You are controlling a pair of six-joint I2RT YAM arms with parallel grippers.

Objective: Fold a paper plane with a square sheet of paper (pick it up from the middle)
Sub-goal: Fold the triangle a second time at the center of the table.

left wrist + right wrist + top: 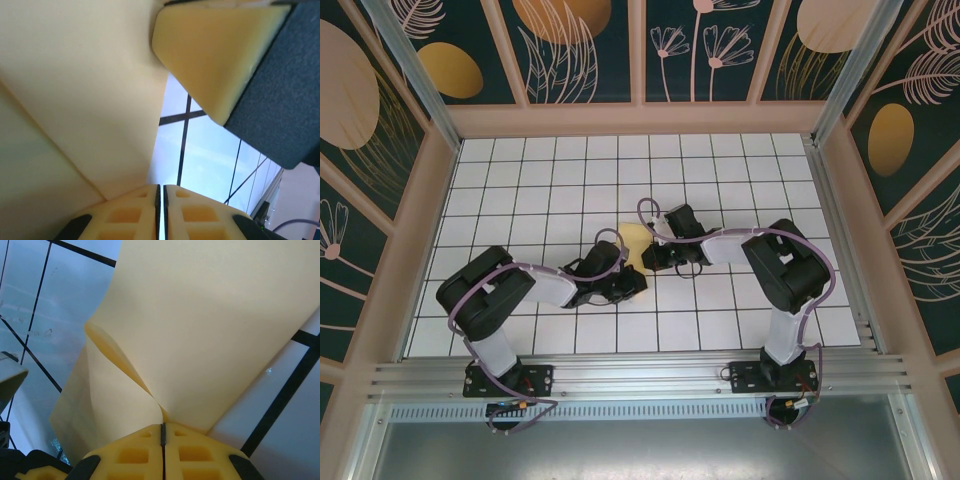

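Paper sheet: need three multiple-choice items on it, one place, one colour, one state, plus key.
1. Where is the sheet of paper in the top view?
A. far left corner
B. around the middle of the table
C. on the metal rail

2. Its colour?
A. yellow
B. white
C. blue

3. The right end effector is:
A. wide open above the sheet
B. shut on nothing
C. shut on the sheet

Key:
B, it shows over the central tiles.
A, it is plain yellow in every view.
C, the right wrist view has the curled sheet running into closed jaws.
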